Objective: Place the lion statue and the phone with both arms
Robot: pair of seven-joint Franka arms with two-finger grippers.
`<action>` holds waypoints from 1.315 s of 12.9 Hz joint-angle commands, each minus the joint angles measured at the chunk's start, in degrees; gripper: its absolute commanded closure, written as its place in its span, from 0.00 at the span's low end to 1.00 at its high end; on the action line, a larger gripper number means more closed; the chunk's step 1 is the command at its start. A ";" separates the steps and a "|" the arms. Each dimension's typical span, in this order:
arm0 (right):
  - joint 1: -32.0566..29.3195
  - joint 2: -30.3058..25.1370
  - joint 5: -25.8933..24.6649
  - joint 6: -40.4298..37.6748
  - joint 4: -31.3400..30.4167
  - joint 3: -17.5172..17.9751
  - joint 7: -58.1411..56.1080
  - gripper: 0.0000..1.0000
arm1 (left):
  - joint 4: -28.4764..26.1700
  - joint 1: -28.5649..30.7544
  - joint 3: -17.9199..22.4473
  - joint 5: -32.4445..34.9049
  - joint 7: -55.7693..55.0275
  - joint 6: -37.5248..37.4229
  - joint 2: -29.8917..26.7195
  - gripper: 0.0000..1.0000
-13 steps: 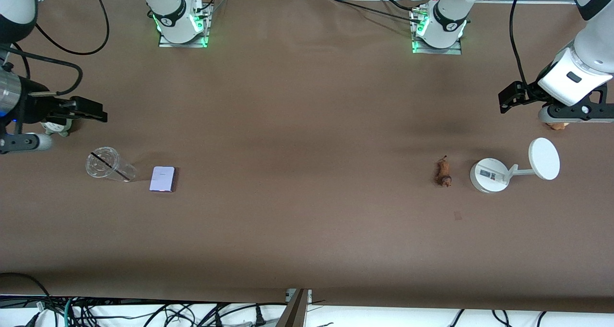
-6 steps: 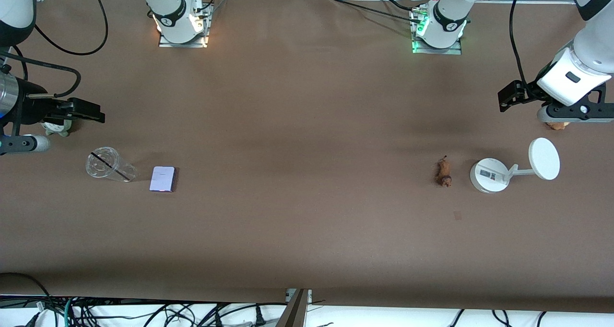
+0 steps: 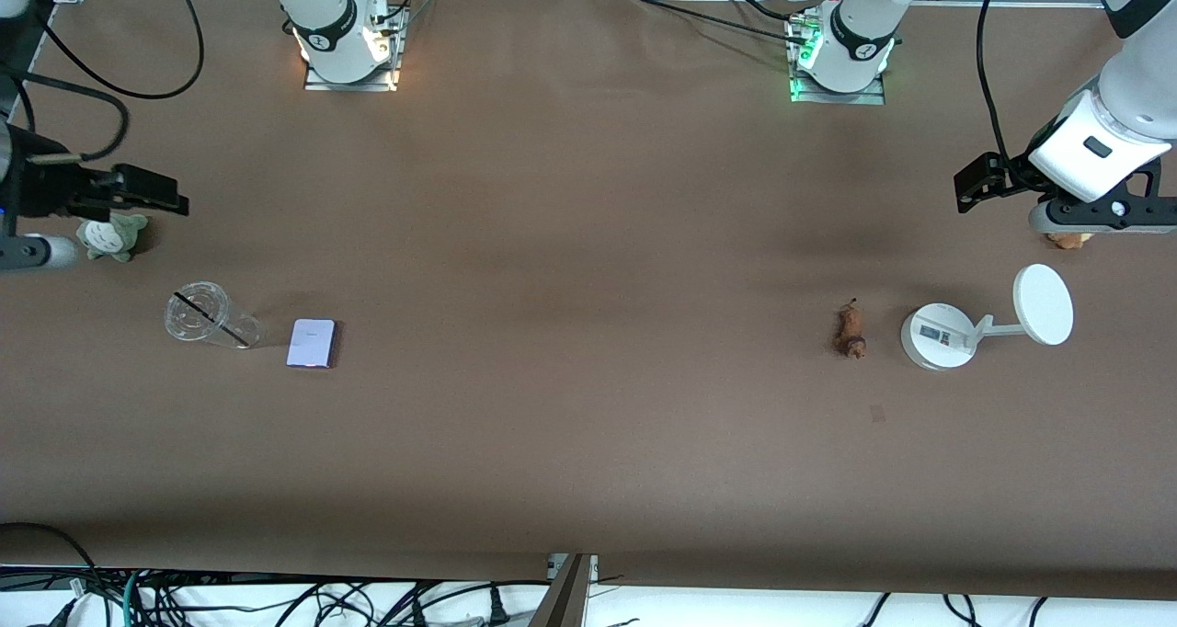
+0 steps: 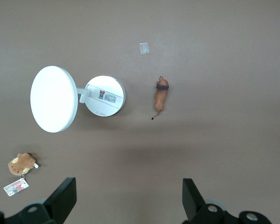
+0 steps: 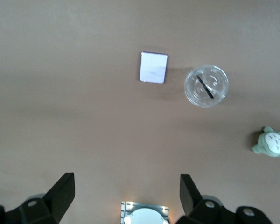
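The lion statue [image 3: 851,331], small and orange-brown, lies on the table toward the left arm's end, beside a white stand. It also shows in the left wrist view [image 4: 161,95]. The phone [image 3: 312,343], a flat pale lavender rectangle, lies toward the right arm's end beside a clear cup; it shows in the right wrist view [image 5: 153,67]. My left gripper [image 3: 977,186] hangs open and empty high over the table's end, apart from the lion; its view [image 4: 129,198] shows bare table between the fingers. My right gripper [image 3: 156,195] hangs open and empty over the other end [image 5: 127,198].
A white round-based stand [image 3: 938,336] with a disc [image 3: 1043,304] lies next to the lion. A tan plush [image 3: 1068,239] lies under the left hand. A clear cup [image 3: 204,314] stands upright by the phone. A grey-green plush [image 3: 112,237] sits under the right hand.
My right gripper has drawn back toward its end of the table and away from the front camera, uncovering the grey-green plush. The left arm has barely moved.
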 commanded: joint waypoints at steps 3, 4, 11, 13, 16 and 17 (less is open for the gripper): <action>-5.15 -13.73 -6.40 4.33 -20.05 8.89 0.78 0.01 | 1.63 -0.22 0.17 -0.84 -0.04 -1.58 0.42 0.00; -5.67 -16.81 -6.32 8.01 -24.53 8.89 0.17 0.00 | 1.63 -0.14 0.17 -0.84 0.04 -1.93 0.42 0.00; -11.47 -20.97 -5.88 11.65 -29.32 10.12 -1.15 0.00 | 1.72 -0.13 0.26 -0.84 0.22 -2.99 0.42 0.00; -12.35 -20.97 -5.88 11.65 -29.15 11.52 -1.25 0.00 | 1.72 -0.13 0.26 -0.84 0.22 -3.07 0.42 0.00; -12.35 -20.44 -6.05 11.30 -28.10 12.40 -1.16 0.00 | 1.72 -0.13 0.26 -0.84 0.22 -3.07 0.42 0.00; -12.35 -20.01 -6.23 11.04 -27.48 12.75 -1.16 0.00 | 1.72 -0.13 0.26 -0.84 0.22 -3.07 0.42 0.00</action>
